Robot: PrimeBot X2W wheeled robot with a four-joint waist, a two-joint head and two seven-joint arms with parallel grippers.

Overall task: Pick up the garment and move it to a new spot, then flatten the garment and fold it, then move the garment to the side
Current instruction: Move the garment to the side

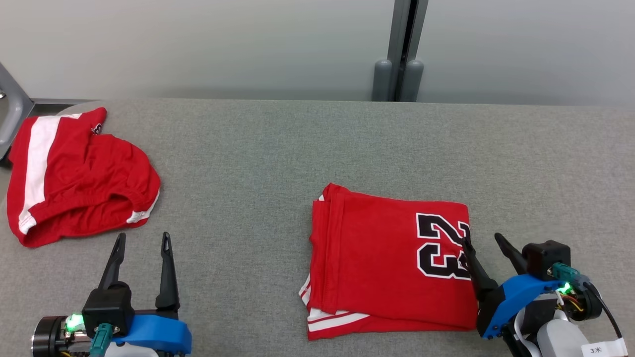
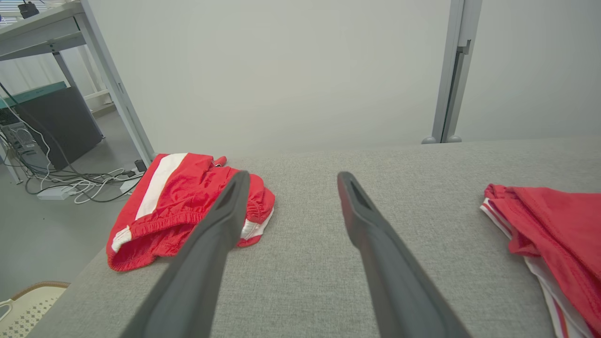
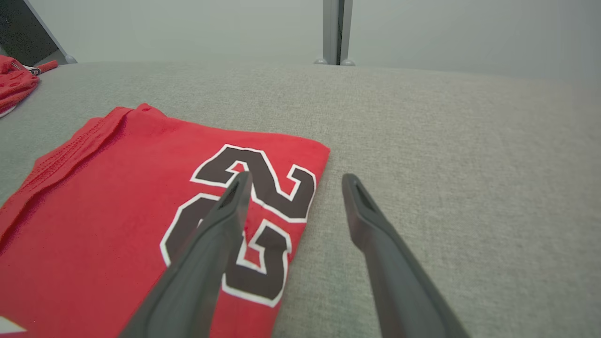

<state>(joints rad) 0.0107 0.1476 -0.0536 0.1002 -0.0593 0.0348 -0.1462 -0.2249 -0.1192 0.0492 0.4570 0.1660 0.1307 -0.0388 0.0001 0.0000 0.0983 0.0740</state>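
Head view
- Left claw (image 1: 143,235): fingers spread, nothing between them.
- Right claw (image 1: 480,238): also spread and empty.
- Folded red jersey (image 1: 377,258) lies flat just to the left of the right claw. The claw's left finger overlaps the jersey's right edge at the number (image 1: 441,245). I can't tell whether it touches the cloth.
- Red shorts (image 1: 74,173) with a white side stripe lie rumpled ahead and to the left of the left claw, clear of it.
- Table (image 1: 258,163) has a grey woven cover. A grey post (image 1: 403,49) stands far beyond the claws.

Left wrist view
- Left claw (image 2: 293,176) is released over bare table (image 2: 422,188).
- Shorts (image 2: 178,202) lie ahead-left, partly behind the left finger, with a gathered waistband and soft heaped folds.
- Jersey (image 2: 558,225) is well off to the right, its layered edges showing white trim.
- Cables (image 2: 70,183) lie on the floor beyond the table corner.

Right wrist view
- Right claw (image 3: 296,177) is agape and straddles the jersey's right edge: left finger over the cloth, right finger over the table.
- Jersey (image 3: 117,202) is smooth knit with a neat rectangular fold. The black number (image 3: 274,199) is outlined in white.
- Shorts (image 3: 14,80) lie far to the left.
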